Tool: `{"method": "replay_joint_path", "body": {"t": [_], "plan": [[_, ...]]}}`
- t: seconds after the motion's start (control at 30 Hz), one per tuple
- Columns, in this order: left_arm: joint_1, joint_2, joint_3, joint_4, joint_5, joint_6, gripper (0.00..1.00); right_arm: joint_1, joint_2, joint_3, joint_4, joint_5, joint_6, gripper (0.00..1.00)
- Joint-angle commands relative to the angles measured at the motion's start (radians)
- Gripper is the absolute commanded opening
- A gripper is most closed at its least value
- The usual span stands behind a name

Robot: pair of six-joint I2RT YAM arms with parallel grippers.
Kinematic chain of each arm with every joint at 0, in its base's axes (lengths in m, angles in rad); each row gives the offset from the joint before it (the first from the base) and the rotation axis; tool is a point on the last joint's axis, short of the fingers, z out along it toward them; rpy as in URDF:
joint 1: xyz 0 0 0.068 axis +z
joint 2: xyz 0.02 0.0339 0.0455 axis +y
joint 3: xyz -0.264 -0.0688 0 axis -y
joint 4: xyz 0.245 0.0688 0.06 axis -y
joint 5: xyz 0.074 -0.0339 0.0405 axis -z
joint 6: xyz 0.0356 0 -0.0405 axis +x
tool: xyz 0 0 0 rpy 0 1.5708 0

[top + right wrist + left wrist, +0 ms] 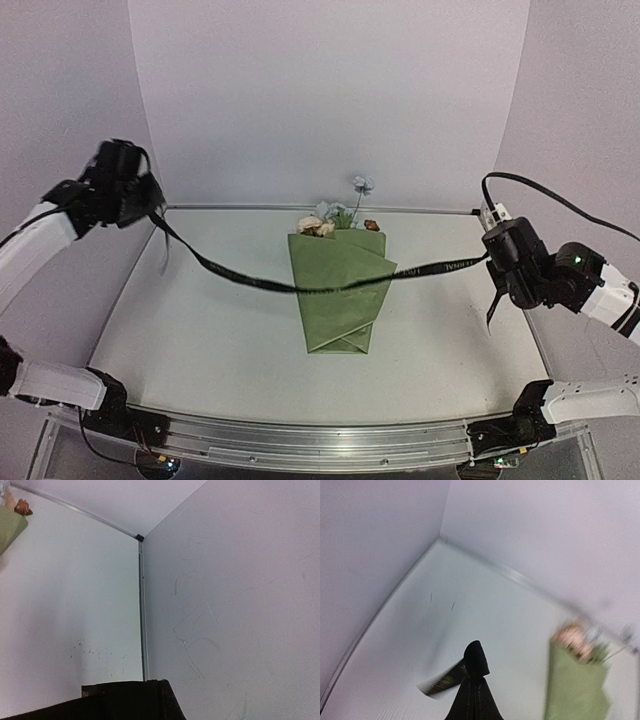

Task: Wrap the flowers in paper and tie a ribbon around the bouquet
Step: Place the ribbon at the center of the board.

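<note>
The bouquet [340,322] was laid flat mid-table, its olive-green paper [325,262] folded into a cone, with the flowers [326,224] shown at the far end. The black ribbon [236,274] was stretched across it, both ends raised.

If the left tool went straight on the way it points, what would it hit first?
Probably the bare table, left of the bouquet; depth is hard to judge.

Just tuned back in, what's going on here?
Both arms are working the ribbon. The left tool grips one end, raised at the table's left side. The right tool grips the other end near the right edge, with a short tail hanging below it. The ribbon sags across the middle of the bouquet, which lies wrapped on the table. No knot is tied yet.
</note>
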Motion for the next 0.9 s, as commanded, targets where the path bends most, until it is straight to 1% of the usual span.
{"method": "replay_joint_path", "body": {"t": [0.0,0.07,0.1,0.17,0.23,0.37,0.5,0.57,0.73,0.87], "plan": [[-0.003,-0.228,0.083,-0.100,-0.264,-0.092,0.00,-0.006,0.038,0.167,-0.038,0.009,-0.134,0.00],[-0.002,-0.270,0.009,-0.055,-0.233,-0.096,0.00,-0.006,0.067,0.189,-0.067,0.011,-0.162,0.00],[-0.002,-0.262,-0.033,-0.046,-0.200,-0.112,0.00,-0.007,0.086,0.188,-0.076,0.020,-0.179,0.00],[-0.002,-0.203,-0.105,-0.054,-0.110,-0.168,0.00,-0.013,0.128,0.174,-0.097,0.051,-0.209,0.00],[-0.003,-0.148,-0.223,-0.005,-0.025,-0.221,0.00,-0.035,0.167,0.144,-0.127,0.069,-0.211,0.00],[-0.002,-0.070,-0.457,0.159,0.112,-0.310,0.00,-0.142,0.199,0.070,-0.160,0.025,-0.131,0.00],[-0.013,-0.034,-0.622,0.275,0.212,-0.407,0.00,-0.224,0.256,0.031,-0.182,0.004,-0.039,0.00],[-0.034,-0.034,-0.672,0.304,0.227,-0.447,0.00,-0.239,0.298,0.033,-0.198,0.016,0.005,0.00],[-0.116,-0.044,-0.731,0.310,0.191,-0.541,0.00,-0.278,0.400,0.056,-0.246,0.056,0.075,0.00],[-0.123,-0.039,-0.749,0.332,0.189,-0.558,0.02,-0.320,0.424,0.067,-0.298,0.033,0.133,0.00]]}}
